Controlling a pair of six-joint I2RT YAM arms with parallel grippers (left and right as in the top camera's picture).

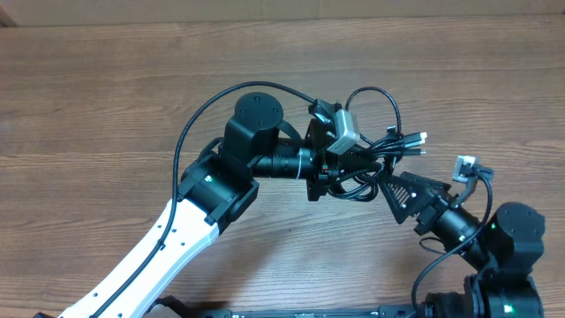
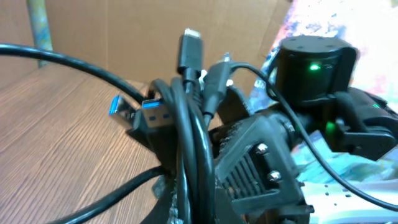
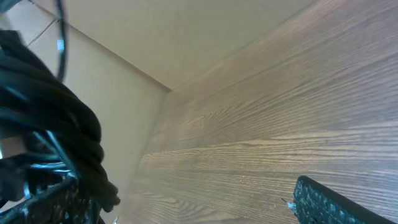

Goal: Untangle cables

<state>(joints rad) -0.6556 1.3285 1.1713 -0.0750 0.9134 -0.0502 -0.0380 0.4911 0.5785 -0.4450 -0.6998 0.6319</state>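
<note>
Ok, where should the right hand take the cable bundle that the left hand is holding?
Probably the plug ends poking rightward out of the cable bundle: they stand free of the loops, clear of the shut left hand. Bring the open right hand in from the right.

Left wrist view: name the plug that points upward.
The black plug with a silver tip, atop the cable bundle; the two blue-tipped plugs sit lower left.

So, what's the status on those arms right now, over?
Left gripper shut on the cables. Right gripper open beside them, gripping nothing. Cables one tangled clump, USB plugs sticking out.
</note>
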